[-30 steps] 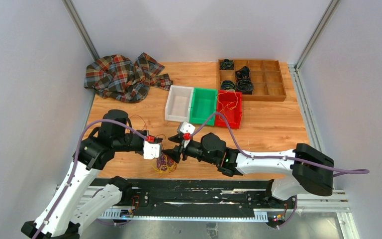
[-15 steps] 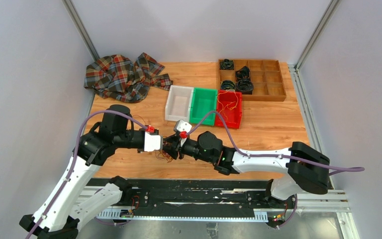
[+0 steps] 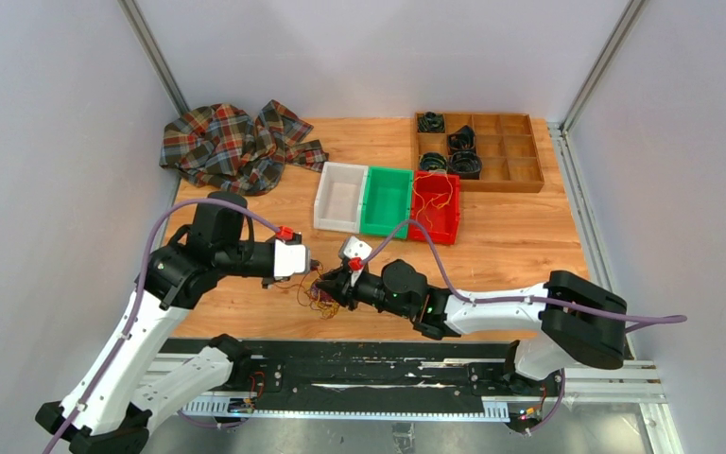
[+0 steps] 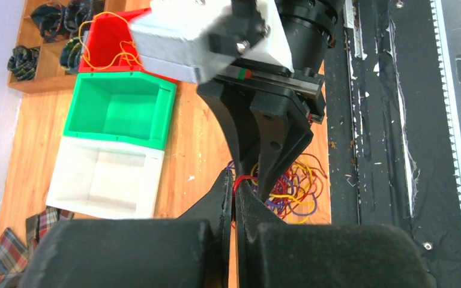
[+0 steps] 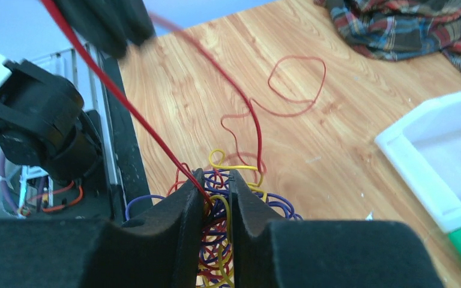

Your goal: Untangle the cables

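The cables form a small tangle [image 3: 320, 300] of red, yellow and purple wire near the table's front edge. My left gripper [image 3: 311, 268] is shut on a red cable [image 4: 240, 178] that comes out of the tangle [image 4: 297, 192]. This red cable [image 5: 114, 90] runs taut up to the left fingers at the top left of the right wrist view. Just right of the left one, my right gripper [image 3: 332, 285] has its jaws pressed into the tangle [image 5: 276, 205]. In its own view the right gripper [image 5: 218, 177] is shut on the wires, with red and yellow strands between its fingers.
White [image 3: 339, 196], green [image 3: 386, 200] and red [image 3: 435, 208] bins stand in a row mid-table; the red one holds yellow wire. A wooden divided tray [image 3: 520, 151] with black cords sits at the back right, a plaid cloth [image 3: 236, 144] at the back left. A black rail [image 3: 378, 374] runs along the near edge.
The right gripper has moved in onto the tangle and its jaws have narrowed around the wires. The left gripper has risen slightly toward the back, still shut on the red cable.
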Available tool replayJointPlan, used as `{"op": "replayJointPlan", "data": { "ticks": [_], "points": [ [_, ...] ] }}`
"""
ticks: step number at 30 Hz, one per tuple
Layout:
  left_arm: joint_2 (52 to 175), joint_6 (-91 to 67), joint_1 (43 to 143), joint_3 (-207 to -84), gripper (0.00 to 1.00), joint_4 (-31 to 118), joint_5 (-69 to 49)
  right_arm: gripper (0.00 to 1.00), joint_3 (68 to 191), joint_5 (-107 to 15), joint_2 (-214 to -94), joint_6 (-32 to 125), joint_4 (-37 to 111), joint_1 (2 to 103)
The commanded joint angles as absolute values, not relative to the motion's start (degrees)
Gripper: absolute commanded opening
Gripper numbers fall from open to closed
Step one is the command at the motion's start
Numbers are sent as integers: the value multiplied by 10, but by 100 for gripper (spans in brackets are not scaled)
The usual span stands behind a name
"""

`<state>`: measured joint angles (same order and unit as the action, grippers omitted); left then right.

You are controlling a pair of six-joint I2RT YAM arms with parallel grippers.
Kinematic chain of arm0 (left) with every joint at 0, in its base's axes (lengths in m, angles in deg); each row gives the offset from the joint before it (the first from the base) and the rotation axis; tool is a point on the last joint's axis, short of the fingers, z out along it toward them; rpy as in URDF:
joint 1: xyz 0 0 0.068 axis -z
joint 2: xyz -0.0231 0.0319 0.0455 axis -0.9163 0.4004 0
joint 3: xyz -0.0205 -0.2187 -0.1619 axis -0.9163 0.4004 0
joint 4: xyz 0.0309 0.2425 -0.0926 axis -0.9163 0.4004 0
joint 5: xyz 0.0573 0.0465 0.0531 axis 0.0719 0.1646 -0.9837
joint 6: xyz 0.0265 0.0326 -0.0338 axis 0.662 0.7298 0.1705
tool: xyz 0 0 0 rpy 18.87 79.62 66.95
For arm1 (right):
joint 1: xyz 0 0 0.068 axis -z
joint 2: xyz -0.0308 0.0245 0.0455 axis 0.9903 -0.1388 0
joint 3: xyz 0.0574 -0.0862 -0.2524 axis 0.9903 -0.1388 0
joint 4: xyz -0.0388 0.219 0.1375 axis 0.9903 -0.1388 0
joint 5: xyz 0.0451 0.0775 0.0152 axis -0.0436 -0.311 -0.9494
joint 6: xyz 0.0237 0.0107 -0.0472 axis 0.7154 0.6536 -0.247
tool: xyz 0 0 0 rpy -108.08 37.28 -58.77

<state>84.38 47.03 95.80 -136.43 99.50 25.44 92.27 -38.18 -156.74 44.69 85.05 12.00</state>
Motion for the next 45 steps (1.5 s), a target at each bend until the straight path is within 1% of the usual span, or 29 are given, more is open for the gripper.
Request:
{"op": "replayJointPlan", "data": {
  "ticks": [1, 11, 13, 18, 23, 24, 27, 30, 34, 35, 38, 45],
  "points": [
    [846, 455, 965, -1415, 0, 980, 280, 20, 874, -348, -1581, 461, 847, 115],
    [869, 447, 965, -1502, 0, 979, 275, 20, 802, -296, -1620, 474, 876, 121],
    [876, 442, 965, -1529, 1, 980, 275, 21, 794, -287, -1628, 474, 876, 121],
    [912, 435, 965, -1636, 0, 975, 251, 25, 775, -262, -1645, 477, 885, 121],
    [943, 431, 965, -1722, 0, 959, 227, 26, 770, -239, -1644, 479, 890, 121],
    [945, 431, 965, -1731, 0, 959, 226, 28, 770, -232, -1639, 477, 889, 121],
    [948, 444, 965, -1737, 0, 959, 218, 39, 774, -208, -1599, 472, 874, 126],
    [949, 463, 965, -1733, 1, 959, 198, 47, 788, -207, -1516, 466, 835, 137],
    [948, 474, 965, -1735, 1, 958, 200, 61, 834, -216, -1420, 434, 767, 149],
    [949, 476, 965, -1738, 0, 958, 202, 64, 849, -222, -1404, 423, 750, 153],
    [950, 490, 965, -1749, 0, 959, 195, 68, 894, -254, -1373, 400, 702, 171],
    [951, 542, 965, -1765, 1, 938, 120, 68, 953, -340, -1361, 376, 660, 198]
  ]
}}
